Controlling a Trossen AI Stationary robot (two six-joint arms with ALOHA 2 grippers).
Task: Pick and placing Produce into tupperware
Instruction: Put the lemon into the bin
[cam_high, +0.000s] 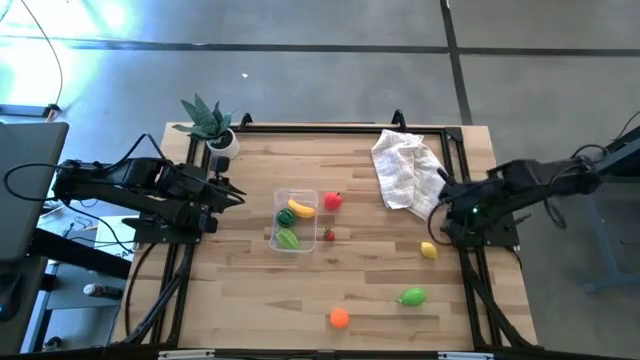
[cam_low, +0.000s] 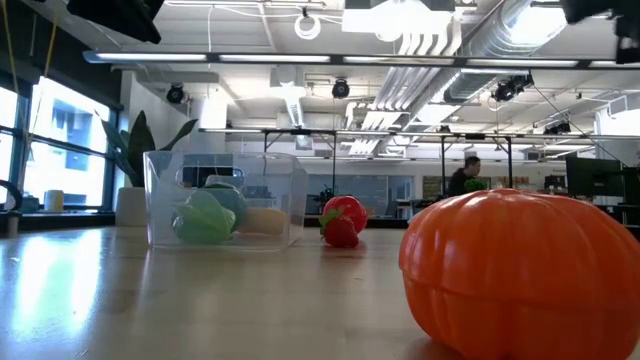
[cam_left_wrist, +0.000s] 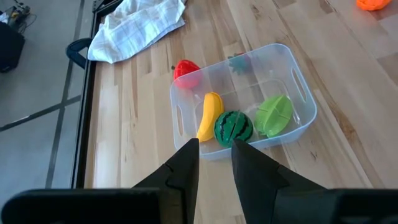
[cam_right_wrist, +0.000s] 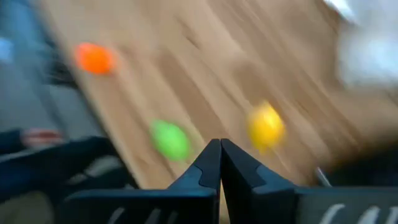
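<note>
**A:** Where is the tupperware, and what is in it?

**B:** The clear tupperware (cam_high: 295, 222) sits on the wooden table (cam_high: 250, 290) near its middle, a little toward the left edge. Inside lie the yellow banana (cam_high: 302, 208), the striped watermelon (cam_high: 285, 217) and a light green piece (cam_high: 288, 239).

**A:** What produce is outside it?

**B:** A red piece (cam_high: 333, 201) lies just beside the tub's right wall, and a smaller red piece (cam_high: 329, 235) is next to it. The yellow lemon (cam_high: 429, 250) is near the right edge. A second light green piece (cam_high: 412, 296) and the orange (cam_high: 339, 318) lie toward the near edge, well apart from the tub.

**A:** And the two hands?

**B:** The left hand (cam_left_wrist: 214, 152) hovers at the left edge, pointing toward the tub, fingers drawn together and gripping nothing. The right hand (cam_right_wrist: 220, 155) hangs over the right edge close to the lemon, its fingers pressed together, empty.

**A:** Anything else on the table?

**B:** A crumpled white cloth (cam_high: 405, 168) near the far right corner, and a potted plant (cam_high: 212, 125) at the far left corner.
</note>
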